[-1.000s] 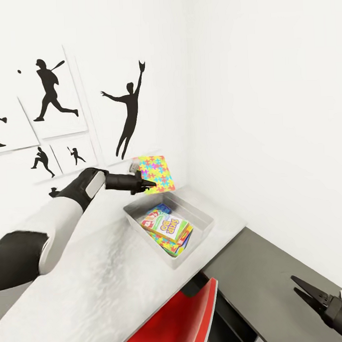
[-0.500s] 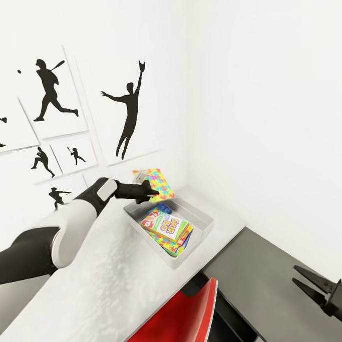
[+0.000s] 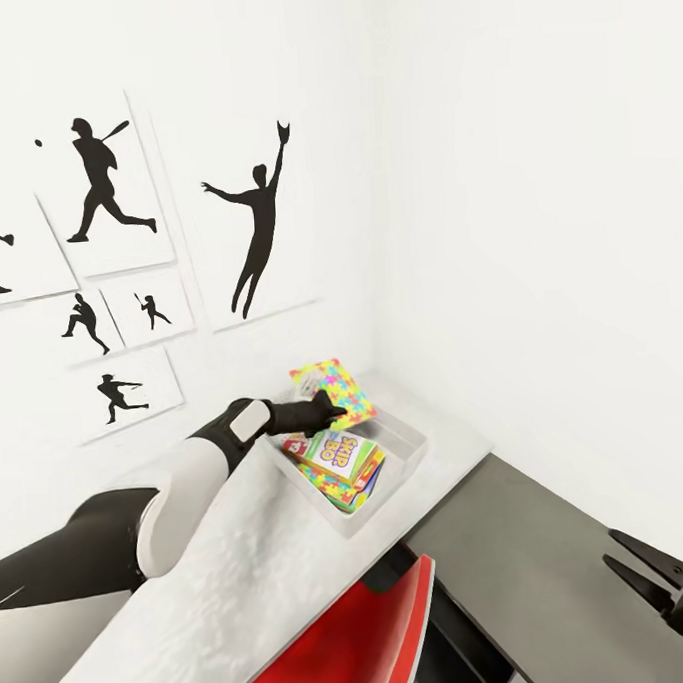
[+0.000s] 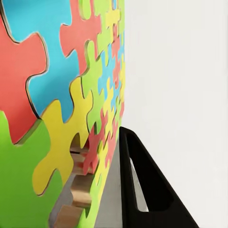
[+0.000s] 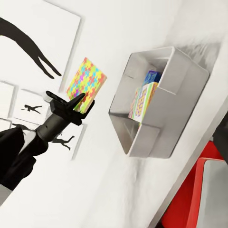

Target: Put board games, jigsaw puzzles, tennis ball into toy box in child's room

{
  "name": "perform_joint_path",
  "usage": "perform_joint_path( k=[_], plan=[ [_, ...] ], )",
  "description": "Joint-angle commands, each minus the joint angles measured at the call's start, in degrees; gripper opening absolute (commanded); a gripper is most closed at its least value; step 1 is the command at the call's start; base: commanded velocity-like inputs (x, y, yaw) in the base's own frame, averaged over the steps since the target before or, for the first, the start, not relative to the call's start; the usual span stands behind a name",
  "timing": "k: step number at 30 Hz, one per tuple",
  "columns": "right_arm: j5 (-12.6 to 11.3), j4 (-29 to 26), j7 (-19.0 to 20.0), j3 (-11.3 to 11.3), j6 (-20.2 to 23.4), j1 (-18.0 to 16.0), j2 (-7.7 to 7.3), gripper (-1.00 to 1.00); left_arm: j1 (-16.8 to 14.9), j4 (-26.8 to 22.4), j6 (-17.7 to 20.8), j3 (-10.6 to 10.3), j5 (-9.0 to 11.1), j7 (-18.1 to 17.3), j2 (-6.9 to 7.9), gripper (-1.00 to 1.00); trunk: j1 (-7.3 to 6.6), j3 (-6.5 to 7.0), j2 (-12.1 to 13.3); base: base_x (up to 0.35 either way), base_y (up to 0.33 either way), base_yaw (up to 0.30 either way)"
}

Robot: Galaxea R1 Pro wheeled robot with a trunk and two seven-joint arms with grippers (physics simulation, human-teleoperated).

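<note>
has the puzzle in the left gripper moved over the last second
Yes. The jigsaw puzzle, held by the left gripper, has come down and slightly right against the wall pictures, now just above the toy box.

Table (image 3: 244,587): pale grey-white top w/ a mottled sheen, ran along the picture wall into the room corner. Toy box (image 3: 412,450) sat directly on it at the far corner end, near the front edge; opaque grey, sloping sides, no lid. Rest of the top was bare surface. Red chair (image 3: 367,641) stood at the table's front edge.
</note>
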Motion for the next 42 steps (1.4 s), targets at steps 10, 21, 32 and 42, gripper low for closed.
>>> perform_joint_path(
  k=[10,21,32,42],
  plan=[
    [0.1,0.0,0.2,0.3,0.2,0.1,0.75,1.0,3.3,0.0,-7.1,0.6,1.5,0.1,-1.23,-1.0,0.03,-0.11,-0.1,0.0,0.0,0.0],
    [0.1,0.0,0.2,0.5,0.2,-0.2,1.05,1.0,3.5,0.0,-10.8,2.1,2.2,6.4,-1.99,-1.0,0.03,-0.11,-0.1,0.0,0.0,0.0],
    [-0.6,-0.5,1.7,-0.3,-0.2,0.3,1.54,1.0,4.3,0.5,-12.5,4.7,2.9,8.5,-2.5,-1.0,0.03,-0.11,-0.1,0.0,0.0,0.0],
    [-1.2,-0.8,2.0,-0.1,-0.7,0.4,4.6,1.0,3.2,0.4,-11.4,6.4,4.6,5.4,-2.5,-1.0,0.03,-0.1,-0.1,0.0,0.0,0.0]
  ],
)
